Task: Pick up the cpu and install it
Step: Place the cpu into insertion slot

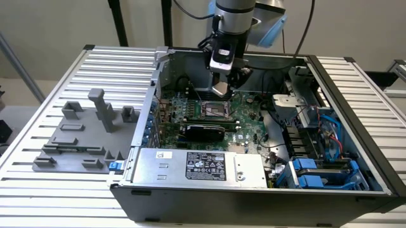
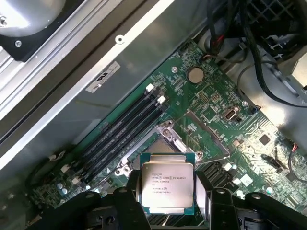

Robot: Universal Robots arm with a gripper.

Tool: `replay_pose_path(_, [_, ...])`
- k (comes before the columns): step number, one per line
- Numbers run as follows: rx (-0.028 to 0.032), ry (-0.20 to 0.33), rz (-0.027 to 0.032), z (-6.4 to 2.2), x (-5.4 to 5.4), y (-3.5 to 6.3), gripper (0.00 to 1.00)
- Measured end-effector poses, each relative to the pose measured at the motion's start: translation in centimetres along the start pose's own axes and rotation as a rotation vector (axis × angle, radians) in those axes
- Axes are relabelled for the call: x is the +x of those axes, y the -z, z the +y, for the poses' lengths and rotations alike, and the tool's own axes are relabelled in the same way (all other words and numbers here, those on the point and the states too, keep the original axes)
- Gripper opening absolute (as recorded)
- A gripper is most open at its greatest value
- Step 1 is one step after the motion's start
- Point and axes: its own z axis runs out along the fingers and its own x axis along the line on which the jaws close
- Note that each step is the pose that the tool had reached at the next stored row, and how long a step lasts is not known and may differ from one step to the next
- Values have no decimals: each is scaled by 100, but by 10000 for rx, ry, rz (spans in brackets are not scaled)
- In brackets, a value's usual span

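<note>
A: Where is the cpu point(image 2: 167, 181) seen?
B: It is held over the open socket point(image 2: 165, 141) of the motherboard point(image 2: 216, 110) — inside the computer case point(image 1: 254, 204).
A: And how is the gripper point(image 2: 168, 192) set?
B: Its fingers are pinched on the cpu's two opposite edges.

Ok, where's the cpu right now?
The cpu is clamped in the gripper, hanging inside the open computer case just above the motherboard's socket, beside the memory slots, in the exterior view's upper middle.
</note>
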Motion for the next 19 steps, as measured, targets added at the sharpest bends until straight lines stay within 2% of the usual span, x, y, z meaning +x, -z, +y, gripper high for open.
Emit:
replay_pose_path(11, [-49,-1996,-111,-8,-4,-151,54])
replay_pose_path(19, [-40,-3455,-164,-14,-6,-243,54])
